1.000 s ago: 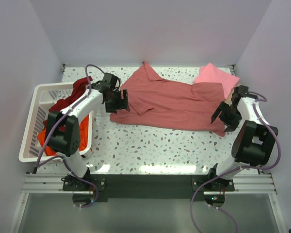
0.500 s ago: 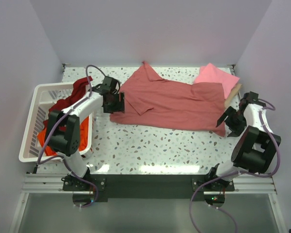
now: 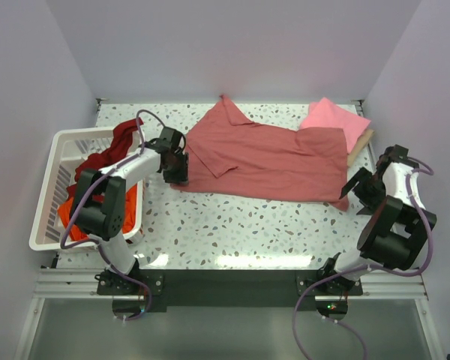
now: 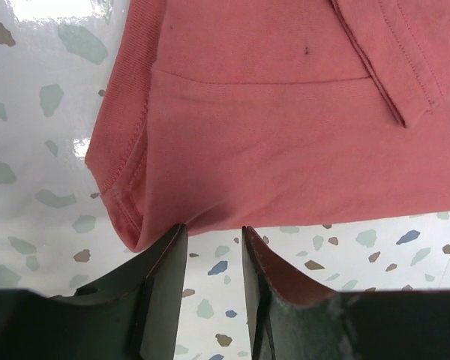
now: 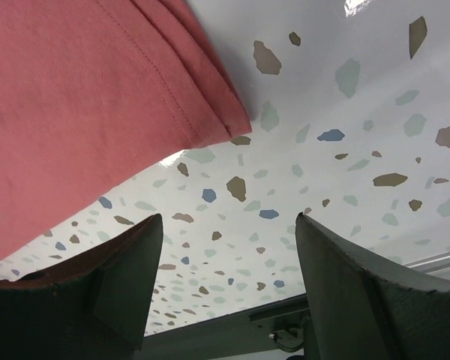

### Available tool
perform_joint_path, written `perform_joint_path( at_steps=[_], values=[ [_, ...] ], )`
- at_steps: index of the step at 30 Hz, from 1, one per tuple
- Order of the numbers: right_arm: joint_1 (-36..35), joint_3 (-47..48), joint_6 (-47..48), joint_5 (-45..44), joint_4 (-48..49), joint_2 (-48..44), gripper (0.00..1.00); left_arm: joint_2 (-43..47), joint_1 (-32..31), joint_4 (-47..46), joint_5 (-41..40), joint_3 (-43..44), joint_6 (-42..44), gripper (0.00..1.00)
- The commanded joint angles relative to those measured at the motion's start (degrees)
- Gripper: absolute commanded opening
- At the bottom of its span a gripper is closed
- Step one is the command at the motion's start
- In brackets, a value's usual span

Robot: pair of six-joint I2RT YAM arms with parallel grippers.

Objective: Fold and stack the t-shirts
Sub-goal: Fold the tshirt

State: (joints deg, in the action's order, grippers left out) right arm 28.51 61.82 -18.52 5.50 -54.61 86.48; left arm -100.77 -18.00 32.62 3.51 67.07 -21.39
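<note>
**Rose shirt (image 3: pixel 270 157) flat on bench (image 3: pixel 247 225), left pincer (image 3: pixel 177 171) closing at its corner**

Lying partly folded across the middle of the bench, the shirt has not moved. The left pincer has dropped to its near-left corner and narrowed to a slim gap, tips at the hem, no cloth between them yet. The right pincer (image 3: pixel 358 187), wide open and empty, has backed off past the near-right corner. Another fold seems about to begin.

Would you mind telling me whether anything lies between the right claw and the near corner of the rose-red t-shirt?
Nothing visible does. The right claw stands open, close to the hemmed corner of the rose-red t-shirt, and only bare speckled table shows between them.
</note>
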Motion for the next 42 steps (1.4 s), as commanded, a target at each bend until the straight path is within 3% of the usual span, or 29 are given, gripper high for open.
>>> perform_joint_path(
  at_steps=[1,11,22,29,42],
  values=[
    [-0.04,0.76,0.86,-0.31,-1.03,-2.19,0.74,-0.57,0.60,-2.04,-0.68,1.04,1.78,0.40],
    [-0.12,-3.02,0.42,0.66,-0.32,-4.38,0.75,1.28,3.06,-0.63,-5.01,4.30,3.98,0.56],
    [-0.04,-5.40,-0.72,0.74,0.82,-4.74,0.75,-0.30,3.67,-4.67,4.57,-0.26,4.07,0.52],
    [-0.04,-4.78,-0.46,0.13,-0.15,-5.70,0.75,-1.53,3.67,-5.55,4.67,-1.50,3.72,0.49],
    [-0.04,-7.33,-0.72,-3.74,0.38,-5.62,0.75,-1.88,3.67,-5.64,3.00,-2.29,3.81,0.10]
  ],
)
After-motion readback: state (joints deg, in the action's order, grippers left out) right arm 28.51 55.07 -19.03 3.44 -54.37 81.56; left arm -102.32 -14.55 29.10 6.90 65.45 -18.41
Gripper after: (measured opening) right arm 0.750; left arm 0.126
